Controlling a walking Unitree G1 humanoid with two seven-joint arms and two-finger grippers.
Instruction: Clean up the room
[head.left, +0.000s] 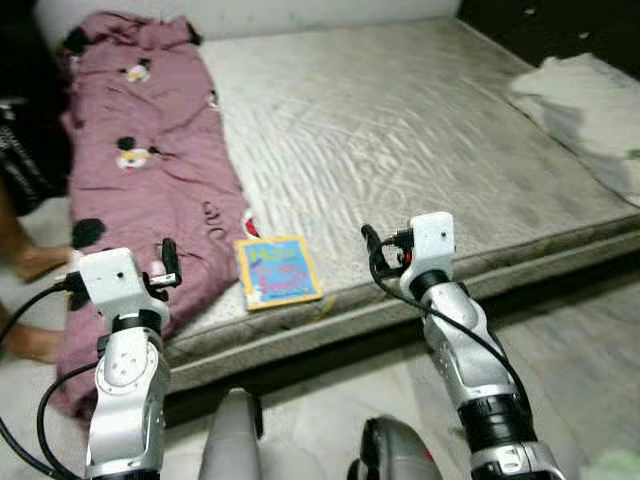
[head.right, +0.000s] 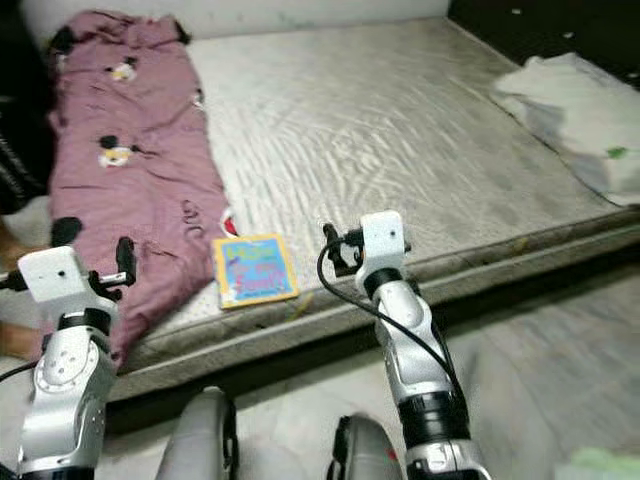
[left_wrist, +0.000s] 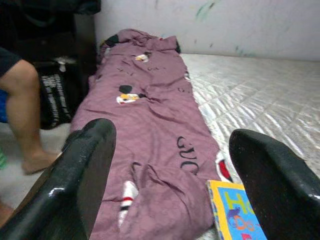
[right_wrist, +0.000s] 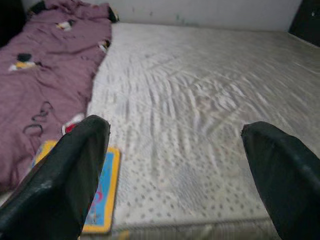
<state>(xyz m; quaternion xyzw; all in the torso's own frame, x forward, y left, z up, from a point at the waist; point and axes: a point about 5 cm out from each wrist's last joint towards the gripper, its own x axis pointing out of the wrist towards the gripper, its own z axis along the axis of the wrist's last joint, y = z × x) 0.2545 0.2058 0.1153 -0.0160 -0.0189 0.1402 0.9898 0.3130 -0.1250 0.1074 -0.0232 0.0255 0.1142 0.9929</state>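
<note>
Both our grippers hover spread wide and empty before the mattress (head.left: 420, 150).
Our left gripper (left_wrist: 170, 165) faces the purple blanket (head.left: 150, 160) at frame left; our right gripper (right_wrist: 175, 165) sits beside the book (head.left: 278, 271), lower centre.

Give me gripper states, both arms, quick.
Left gripper: open, empty, above the purple blanket.
Right gripper: open, empty, over the mattress.
</note>
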